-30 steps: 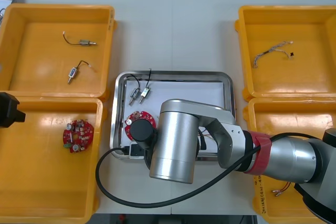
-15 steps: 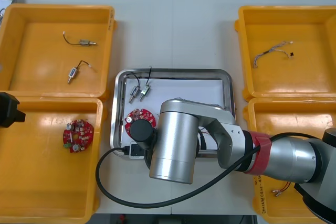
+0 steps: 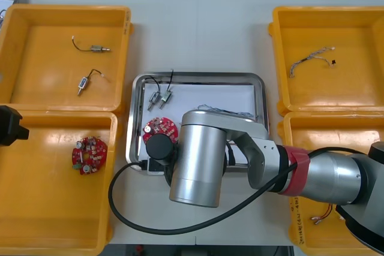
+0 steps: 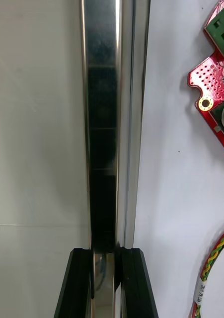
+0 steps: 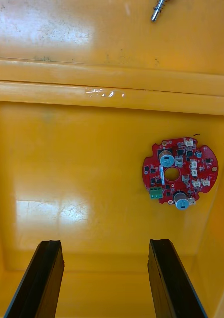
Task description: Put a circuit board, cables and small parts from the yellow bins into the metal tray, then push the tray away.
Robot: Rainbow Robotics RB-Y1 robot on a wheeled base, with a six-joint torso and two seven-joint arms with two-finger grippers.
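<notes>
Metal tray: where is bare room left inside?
Bare white floor lies between the small metal parts and the tray's right rim. Crowded elsewhere: circuit board, cable, right gripper shut on the near rim. The left gripper hovers over a yellow bin.

Open table [image 3: 198, 34] beyond metal tray [image 3: 210, 78], yellow bins [image 3: 124, 58] flanking both sides, right arm [image 3: 195, 160] over tray's near half

The right arm [image 3: 198, 160] hides the near part of the metal tray [image 3: 204, 77]. In the right wrist view, the picture's edge cuts off the circuit board [image 4: 213, 82] and the red and yellow cable [image 4: 210, 263].
</notes>
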